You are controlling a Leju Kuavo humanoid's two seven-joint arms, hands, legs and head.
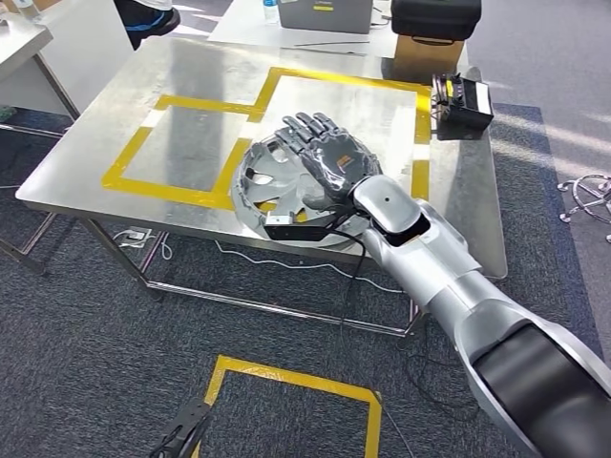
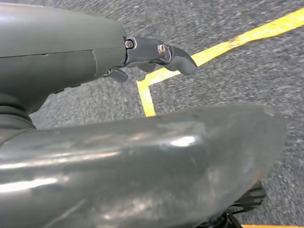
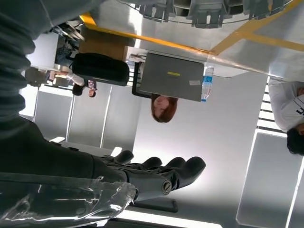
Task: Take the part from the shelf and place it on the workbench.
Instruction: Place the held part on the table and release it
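Across the head view a grey carpeted floor (image 1: pixel 86 363) is spread, marked near the bottom by a square of yellow tape (image 1: pixel 295 382). On it a steel workbench (image 1: pixel 94 143) is set, its top outlined with yellow tape rectangles (image 1: pixel 180 196). Behind it a second table with a grey laptop (image 1: pixel 325 14) and a cardboard box (image 1: pixel 425 52) under a black case (image 1: pixel 435 17) is seen. A small black device (image 1: pixel 465 100) is placed at the bench's far right corner.

At the near edge of the bench the part (image 1: pixel 266 181), a round grey disc with spoke-like openings, is laid flat on the metal, overlapping the tape between the two rectangles. The right hand (image 1: pixel 325 153) is held flat above it, fingers stretched out and apart, nothing gripped; whether the palm touches the disc cannot be told. Much of the disc is hidden beneath that hand and its wrist.

From the left wrist view, the left hand (image 2: pixel 157 52) is seen over carpet and tape, one dark finger extended; the rest is hidden by the grey thumb, so its state cannot be told.

From the right wrist view, blurred people are made out beyond the tables.
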